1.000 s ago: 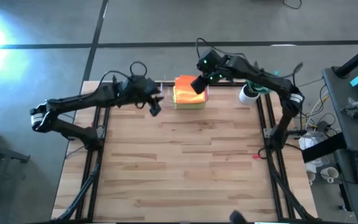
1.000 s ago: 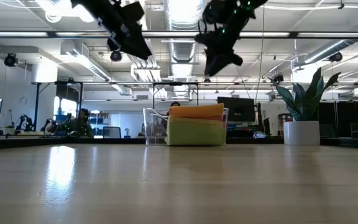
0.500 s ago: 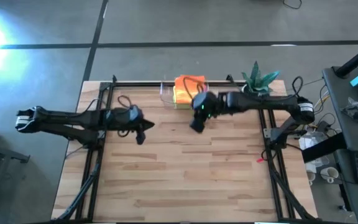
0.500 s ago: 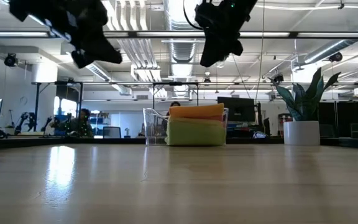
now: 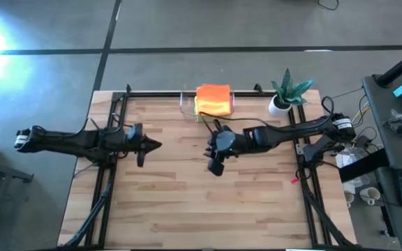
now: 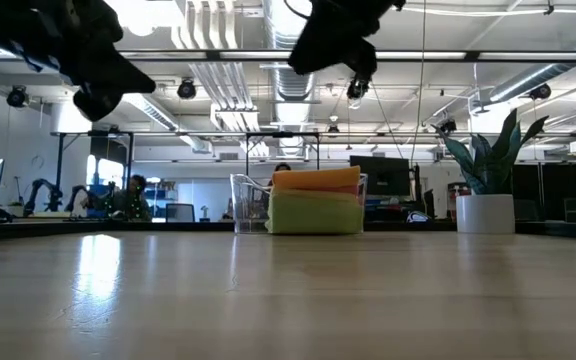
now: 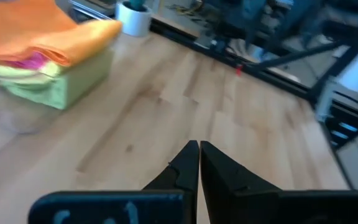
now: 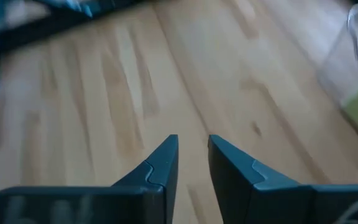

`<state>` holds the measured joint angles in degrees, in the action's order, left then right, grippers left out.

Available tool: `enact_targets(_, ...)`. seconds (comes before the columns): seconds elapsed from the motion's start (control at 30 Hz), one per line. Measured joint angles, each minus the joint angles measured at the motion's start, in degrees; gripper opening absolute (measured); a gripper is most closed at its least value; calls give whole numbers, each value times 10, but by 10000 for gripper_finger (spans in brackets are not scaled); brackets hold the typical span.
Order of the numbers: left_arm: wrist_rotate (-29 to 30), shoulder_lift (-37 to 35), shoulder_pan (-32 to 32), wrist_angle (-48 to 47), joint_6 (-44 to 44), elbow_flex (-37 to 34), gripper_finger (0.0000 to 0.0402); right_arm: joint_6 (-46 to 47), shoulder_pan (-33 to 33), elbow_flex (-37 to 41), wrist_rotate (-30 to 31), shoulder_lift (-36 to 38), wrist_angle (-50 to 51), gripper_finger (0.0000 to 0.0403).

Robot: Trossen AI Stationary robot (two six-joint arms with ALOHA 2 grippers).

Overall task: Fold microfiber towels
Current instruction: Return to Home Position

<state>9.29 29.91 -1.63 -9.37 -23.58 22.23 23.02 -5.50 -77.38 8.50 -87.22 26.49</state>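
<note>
I have the left gripper (image 5: 153,145) hovering over the left side of the counter (image 5: 187,202), its fingers (image 7: 185,165) clenched tip to tip on nothing. The right gripper (image 5: 215,167) hangs above mid-counter, its fingers (image 8: 165,160) slightly parted and released. Both are well apart from the clear bin (image 5: 185,104) at the far edge, whose walls surround the folded microfiber towels (image 5: 213,99). I count one orange towel (image 7: 39,28) on top, one pink towel (image 7: 33,61) showing as a sliver beneath, a yellow towel (image 7: 5,67), then lime green cloth (image 7: 61,87) (one or two, I cannot tell). One potted plant (image 5: 287,90) stands to the right of the bin.
</note>
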Motion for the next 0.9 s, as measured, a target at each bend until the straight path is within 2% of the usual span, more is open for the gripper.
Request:
enact_targets(0.1,-30,-28,-2,1,2,-21,0,-8,0,0,6,0,-58,76)
enact_targets(0.33,-32,-117,-7,5,4,-92,0,30,5,0,7,0,-162,77)
enact_targets(0.47,-32,-175,-7,15,4,-131,0,34,5,0,7,0,-188,74)
enact_targets(0.73,-32,-280,-7,32,9,-189,0,12,8,0,5,18,-179,73)
enact_targets(0.9,-15,-285,-7,53,46,-193,0,-17,23,0,5,83,-110,80)
